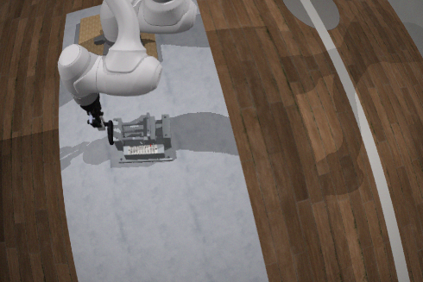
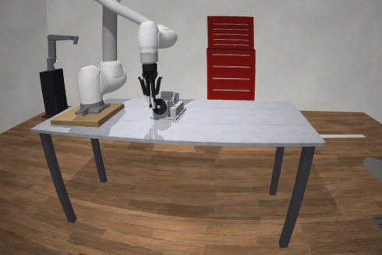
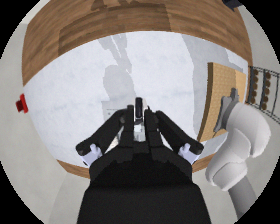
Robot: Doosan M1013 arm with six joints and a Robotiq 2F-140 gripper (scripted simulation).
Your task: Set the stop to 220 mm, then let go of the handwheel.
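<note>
The handwheel (image 1: 110, 134) (image 2: 162, 110) is a black disc standing upright at the near end of the grey stop device. My gripper (image 1: 103, 126) (image 2: 152, 105) (image 3: 138, 103) points down beside the wheel's outer face, its fingers close together on the wheel's handle, which the fingers mostly hide. The stop (image 1: 150, 127) is a grey upright block on the rods, nearer the far end block than the wheel. The white scale (image 1: 137, 150) runs along the device with a small red mark (image 1: 150, 146) right of its middle. Its numbers are too small to read.
The device's base plate (image 1: 116, 164) lies on the pale table (image 1: 164, 223) (image 2: 249, 124). The robot's base stands on a wooden board (image 2: 74, 122) (image 3: 209, 100). A red tool cabinet (image 2: 231, 61) and a black pedestal (image 2: 54, 90) with a small grey arm stand behind the table.
</note>
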